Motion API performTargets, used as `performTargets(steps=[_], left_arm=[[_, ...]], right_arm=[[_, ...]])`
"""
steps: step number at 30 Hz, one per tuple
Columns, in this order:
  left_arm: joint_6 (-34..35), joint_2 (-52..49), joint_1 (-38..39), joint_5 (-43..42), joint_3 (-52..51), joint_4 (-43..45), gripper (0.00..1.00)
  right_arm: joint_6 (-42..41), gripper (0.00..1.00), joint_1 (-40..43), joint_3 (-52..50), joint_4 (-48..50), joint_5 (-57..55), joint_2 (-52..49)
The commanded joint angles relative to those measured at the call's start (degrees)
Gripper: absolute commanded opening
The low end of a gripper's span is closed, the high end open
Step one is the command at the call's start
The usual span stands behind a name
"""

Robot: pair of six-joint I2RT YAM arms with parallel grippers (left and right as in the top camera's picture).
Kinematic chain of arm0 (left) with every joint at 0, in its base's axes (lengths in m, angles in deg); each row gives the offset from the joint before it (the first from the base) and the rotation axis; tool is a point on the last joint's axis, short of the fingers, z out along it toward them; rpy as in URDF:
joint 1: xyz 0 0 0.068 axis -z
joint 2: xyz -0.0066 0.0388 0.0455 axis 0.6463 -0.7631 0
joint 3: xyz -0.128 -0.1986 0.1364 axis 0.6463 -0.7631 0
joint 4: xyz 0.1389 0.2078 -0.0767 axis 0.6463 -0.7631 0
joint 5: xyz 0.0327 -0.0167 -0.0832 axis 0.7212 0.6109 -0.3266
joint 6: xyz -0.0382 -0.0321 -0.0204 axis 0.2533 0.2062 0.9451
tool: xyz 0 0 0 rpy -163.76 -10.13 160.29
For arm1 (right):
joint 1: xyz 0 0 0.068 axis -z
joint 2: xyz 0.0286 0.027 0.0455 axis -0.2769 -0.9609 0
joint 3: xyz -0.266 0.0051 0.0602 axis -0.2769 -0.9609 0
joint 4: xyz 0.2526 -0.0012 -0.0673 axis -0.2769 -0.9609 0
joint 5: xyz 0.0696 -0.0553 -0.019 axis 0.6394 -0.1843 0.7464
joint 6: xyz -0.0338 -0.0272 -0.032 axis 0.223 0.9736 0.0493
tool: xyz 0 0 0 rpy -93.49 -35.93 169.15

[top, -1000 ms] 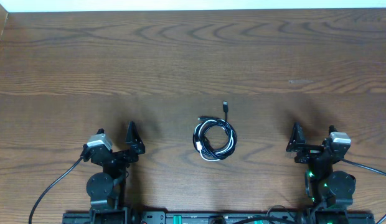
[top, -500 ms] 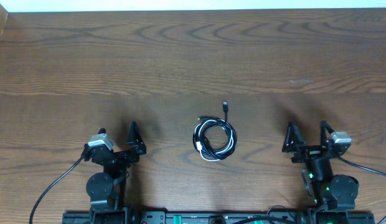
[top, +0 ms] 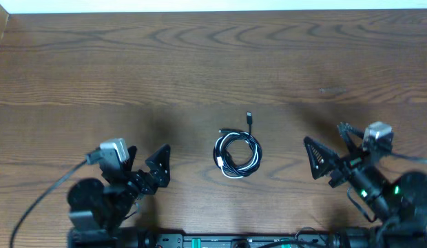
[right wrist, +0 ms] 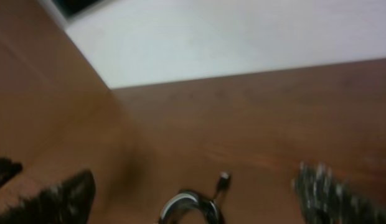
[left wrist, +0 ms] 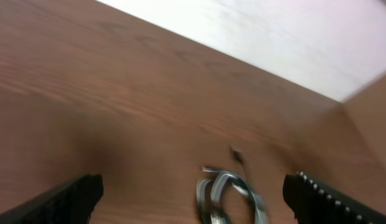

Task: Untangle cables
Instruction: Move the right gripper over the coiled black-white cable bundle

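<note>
While left gripper [left wrist: 192,182] and right gripper [top: 329,146] gape | cables [top: 237,155] coiled between

A brown wood-grain bench [top: 200,62] fills the overhead view, lit evenly. A white wall [top: 213,5] runs along its far edge and appears blurred in both wrist views [left wrist: 274,37].
</note>
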Motion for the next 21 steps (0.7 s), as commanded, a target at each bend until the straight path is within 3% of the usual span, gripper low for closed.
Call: performTargets(steps=[1, 6, 12, 15, 21], left_arm=[[-1.25, -8.15, -0.28, -7.80, 12.00, -6.99, 0.98], [-5.92, -17.66, -0.28, -7.74, 26.18, -18.84, 0.98], [-7.30, -18.47, -0.28, -8.20, 26.91, -22.99, 0.98], [-11.02, -18.47, -0.28, -8.20, 26.91, -26.53, 0.98], [-13.88, -18.47, -0.28, -7.98, 26.91, -31.26, 0.98]], right_arm=[[4.07, 0.99, -0.09, 7.02, -6.60, 8.28, -8.20], [17.92, 0.99, -5.07, 14.49, -23.87, 8.92, -21.22], [15.96, 0.99, -12.04, 14.58, -23.45, 9.68, -29.38], [20.20, 0.99, -17.05, 14.56, -23.47, 7.50, -32.83], [20.76, 0.99, -31.01, 14.56, -23.23, -5.99, -43.17]])
